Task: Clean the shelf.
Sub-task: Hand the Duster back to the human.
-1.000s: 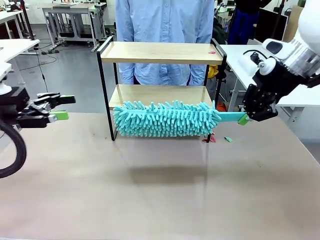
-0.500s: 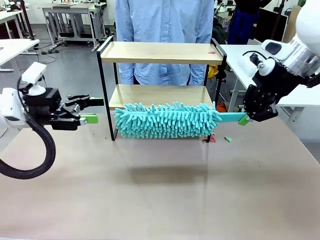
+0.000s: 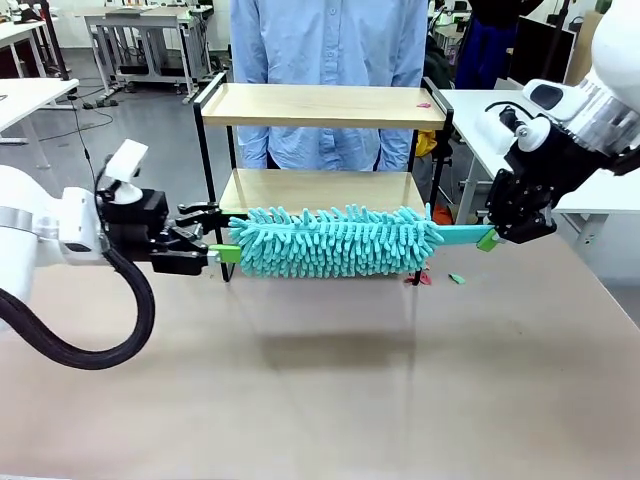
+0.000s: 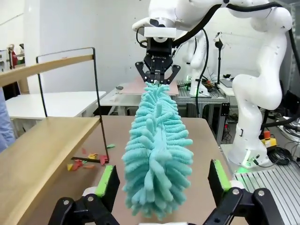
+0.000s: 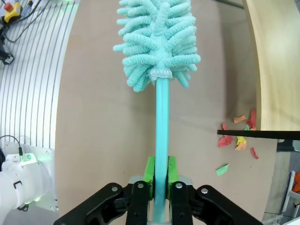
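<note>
The shelf (image 3: 320, 105) stands at the table's far side, two light wooden boards in a thin black frame; its lower board (image 4: 42, 150) (image 5: 274, 65) runs along the edge of both wrist views. A fluffy teal duster (image 3: 335, 240) hangs level in front of the lower board. My right gripper (image 3: 487, 240) (image 5: 159, 176) is shut on the duster's flat teal handle (image 5: 161, 122). My left gripper (image 3: 222, 232) (image 4: 161, 180) is open at the duster's left tip, and the fluffy head (image 4: 157, 154) lies between its green pads (image 4: 107, 180) without being clamped.
A person in a blue shirt (image 3: 328, 40) stands right behind the shelf. Coloured paper scraps (image 3: 425, 278) (image 5: 239, 138) lie on the table by the shelf's right leg, and a pink one (image 3: 424, 104) on the top board. White tables stand at both sides.
My left arm has swung in from the left edge to the duster's tip, its fingers now either side of the fluff. The right gripper and the duster have stayed put.
</note>
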Controlling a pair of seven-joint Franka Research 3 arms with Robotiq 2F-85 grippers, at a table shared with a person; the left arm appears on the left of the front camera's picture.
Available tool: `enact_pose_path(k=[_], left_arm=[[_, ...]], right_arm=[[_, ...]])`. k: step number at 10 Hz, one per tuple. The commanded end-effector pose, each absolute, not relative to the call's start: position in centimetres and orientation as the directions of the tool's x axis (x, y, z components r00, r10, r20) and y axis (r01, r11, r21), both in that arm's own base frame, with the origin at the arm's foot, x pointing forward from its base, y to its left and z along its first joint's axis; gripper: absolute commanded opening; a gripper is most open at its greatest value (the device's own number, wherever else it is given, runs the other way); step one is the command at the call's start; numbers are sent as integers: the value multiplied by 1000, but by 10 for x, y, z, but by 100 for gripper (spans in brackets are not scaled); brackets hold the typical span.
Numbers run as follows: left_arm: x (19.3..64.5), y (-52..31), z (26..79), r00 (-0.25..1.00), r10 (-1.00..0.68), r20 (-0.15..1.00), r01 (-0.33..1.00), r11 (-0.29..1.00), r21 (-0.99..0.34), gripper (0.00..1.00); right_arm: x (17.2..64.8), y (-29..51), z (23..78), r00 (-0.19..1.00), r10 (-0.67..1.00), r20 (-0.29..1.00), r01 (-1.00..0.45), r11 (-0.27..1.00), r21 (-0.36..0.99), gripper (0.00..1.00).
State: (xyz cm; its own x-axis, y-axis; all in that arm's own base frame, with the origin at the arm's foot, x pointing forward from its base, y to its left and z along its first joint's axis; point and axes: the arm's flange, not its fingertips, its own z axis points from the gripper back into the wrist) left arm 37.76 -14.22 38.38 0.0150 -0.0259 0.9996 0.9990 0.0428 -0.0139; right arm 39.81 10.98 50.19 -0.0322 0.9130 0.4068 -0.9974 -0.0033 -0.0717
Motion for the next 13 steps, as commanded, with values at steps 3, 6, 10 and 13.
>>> enact_pose_path(k=[3,6,10,13], left_arm=[[347,-168,369,34,-29,999,996,80,-31,100],[350,-179,365,38,-17,999,997,63,-37,100],[350,-179,362,36,17,999,999,27,-37,42],[350,-179,363,35,14,999,999,-4,-35,0]], right_arm=[[396,109,504,-22,907,420,-997,10,-72,13],[396,109,504,-22,907,420,-997,10,-72,13],[396,109,504,-22,907,420,-997,10,-72,13],[396,109,504,-22,907,420,-997,10,-72,13]])
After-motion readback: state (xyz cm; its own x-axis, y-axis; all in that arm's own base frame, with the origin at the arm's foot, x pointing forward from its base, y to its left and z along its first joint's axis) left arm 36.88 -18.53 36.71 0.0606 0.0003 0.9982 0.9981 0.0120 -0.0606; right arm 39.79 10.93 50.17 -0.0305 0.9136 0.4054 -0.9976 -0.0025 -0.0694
